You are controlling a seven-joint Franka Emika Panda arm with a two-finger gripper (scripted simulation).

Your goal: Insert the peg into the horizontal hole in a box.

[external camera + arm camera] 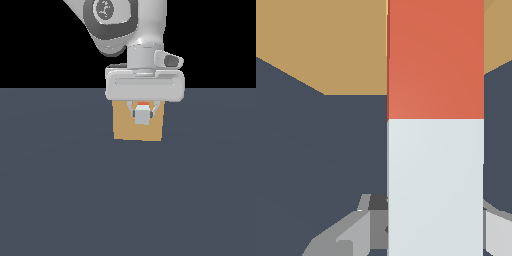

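In the exterior view the Franka arm [125, 25] is reaching down from the top of the picture, and its white hand is hanging level in front of the upper edge of the tan box [125, 131]. The box is sitting on the dark slate floor [60, 190], near the middle of the scene. The gripper [143, 114] is clamping the peg [142, 116] between its two fingers [132, 108], one finger on each side of the bar. The peg is pointing lengthwise toward the box face, so only its pale grey-white end and a thin strip of red-orange above it are showing here. That pale end is overlapping the upper middle of the box face.

In the wrist view the peg [435, 125] is running straight away from the camera, with its grey-white part nearer and its red-orange part farther on. The red-orange part is reaching over the box [321, 45], which is filling the far side of that picture. The hole itself is not showing in either view, being hidden behind the peg, so whether the tip is already inside it cannot be told. Grey finger parts [356, 232] are flanking the peg's pale section.
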